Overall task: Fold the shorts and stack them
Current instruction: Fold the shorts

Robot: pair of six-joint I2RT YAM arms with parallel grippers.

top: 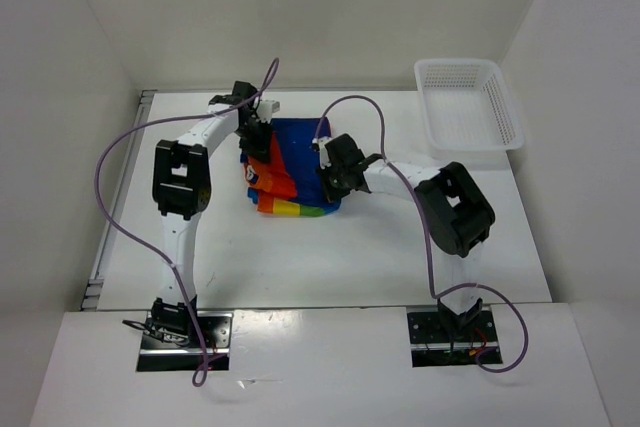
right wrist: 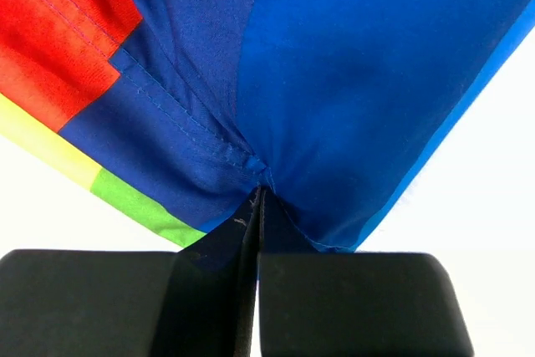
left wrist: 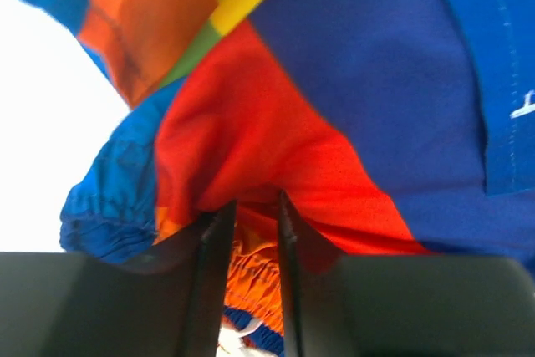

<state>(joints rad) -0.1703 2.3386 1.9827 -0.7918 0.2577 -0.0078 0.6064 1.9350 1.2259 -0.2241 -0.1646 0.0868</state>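
Note:
The rainbow-striped shorts lie bunched on the white table between both arms. My left gripper is at their left edge. In the left wrist view its jaws stand close together, slightly open over a red fold of the shorts, with the orange waistband showing below between the fingers. My right gripper is at the shorts' right edge. In the right wrist view it is shut on a blue seam fold of the shorts, lifted off the table.
A white plastic mesh basket stands at the back right of the table. White walls close in the left, back and right sides. Purple cables loop over both arms.

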